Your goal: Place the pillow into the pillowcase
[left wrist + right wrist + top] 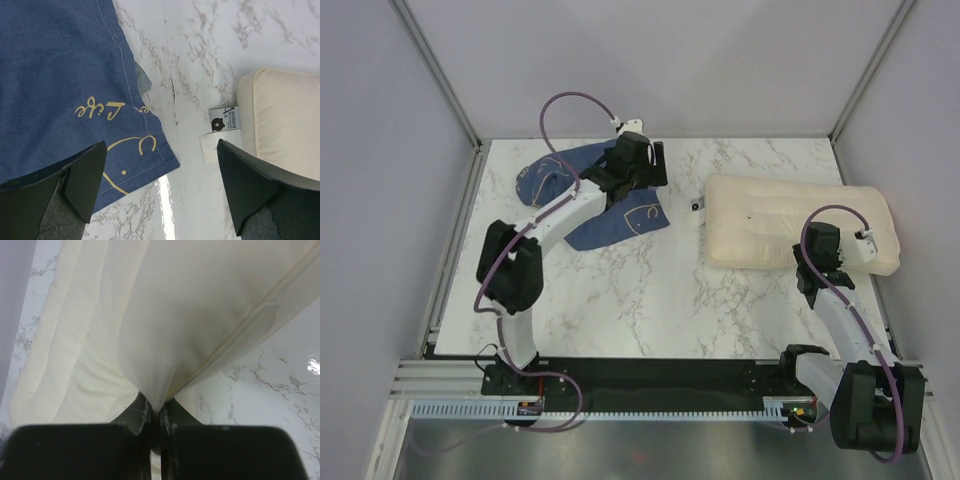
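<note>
The pillowcase lay flat and rumpled on the marble table, directly under my left gripper. I could not see its opening from any view. The pillow was outside it, well apart, off to that gripper's right side.

On the left wrist view, the left gripper had its jaws spread wide with nothing between them. One finger hung over the printed corner of the pillowcase, where yellow script and a curved outline showed. The other finger hung over bare marble, just beside the end of the pillow. A small white label with black print stuck out from that end of the pillow, lying between the two fingers. Neither finger touched the cloth.

My right gripper sat at the near edge of the pillow. On its wrist view, the right gripper was pressed together on a pinch of the cream cover. The pillow was drawn into folds that fanned away from the fingertips, and its seamed edge ran off to the gripper's right.
</note>
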You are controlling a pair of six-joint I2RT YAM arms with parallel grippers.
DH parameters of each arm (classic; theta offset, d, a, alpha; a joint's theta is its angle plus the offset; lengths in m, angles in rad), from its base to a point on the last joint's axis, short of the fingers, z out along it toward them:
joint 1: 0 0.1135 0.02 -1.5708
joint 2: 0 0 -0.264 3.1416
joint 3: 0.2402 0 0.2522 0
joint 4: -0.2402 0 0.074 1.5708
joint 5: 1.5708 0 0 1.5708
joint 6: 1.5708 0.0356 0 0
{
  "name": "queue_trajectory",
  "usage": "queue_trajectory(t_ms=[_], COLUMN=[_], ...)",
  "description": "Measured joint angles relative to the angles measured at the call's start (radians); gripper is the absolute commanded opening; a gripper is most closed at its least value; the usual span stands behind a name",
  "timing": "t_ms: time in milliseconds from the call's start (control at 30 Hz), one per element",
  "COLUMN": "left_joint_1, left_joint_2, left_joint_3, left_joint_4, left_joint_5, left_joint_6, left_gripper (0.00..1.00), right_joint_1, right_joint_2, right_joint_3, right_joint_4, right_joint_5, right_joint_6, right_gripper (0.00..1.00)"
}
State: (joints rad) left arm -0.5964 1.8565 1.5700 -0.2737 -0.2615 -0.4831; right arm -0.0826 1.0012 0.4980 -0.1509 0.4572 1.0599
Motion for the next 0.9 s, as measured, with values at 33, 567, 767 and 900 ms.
queue_trajectory(t_ms=[33,567,767,900], left_joint_1=[0.0,0.001,0.047,0.096], left_joint_2=[0.05,0.486,0.426,0.229], left_joint_3=[0.054,0.492,0.436,0.27], left_joint_4=[-0.029,-0.378,-0.408,-0.428], left_joint_5=[-0.003,-0.061,0.102,0.304], left_joint_6=[0.007,0.11,0.121,0.13], left_gripper=[1.0,0.02,0.02,0.02], right_joint_1=[0.0,-0.002,-0.005,-0.005], right_joint_2=[0.0,-0.041,-0.053,-0.085], right_joint_3=[0.0,0.0,0.0,-0.001], right_joint_4=[-0.001,-0.003,-0.014,-0.03], right_joint_5=[-0.003,-0.048,-0.076,-0.111], right_joint_6=[-0.006,-0.078,-0.118,-0.167], right_gripper=[0.0,0.0,0.0,0.04])
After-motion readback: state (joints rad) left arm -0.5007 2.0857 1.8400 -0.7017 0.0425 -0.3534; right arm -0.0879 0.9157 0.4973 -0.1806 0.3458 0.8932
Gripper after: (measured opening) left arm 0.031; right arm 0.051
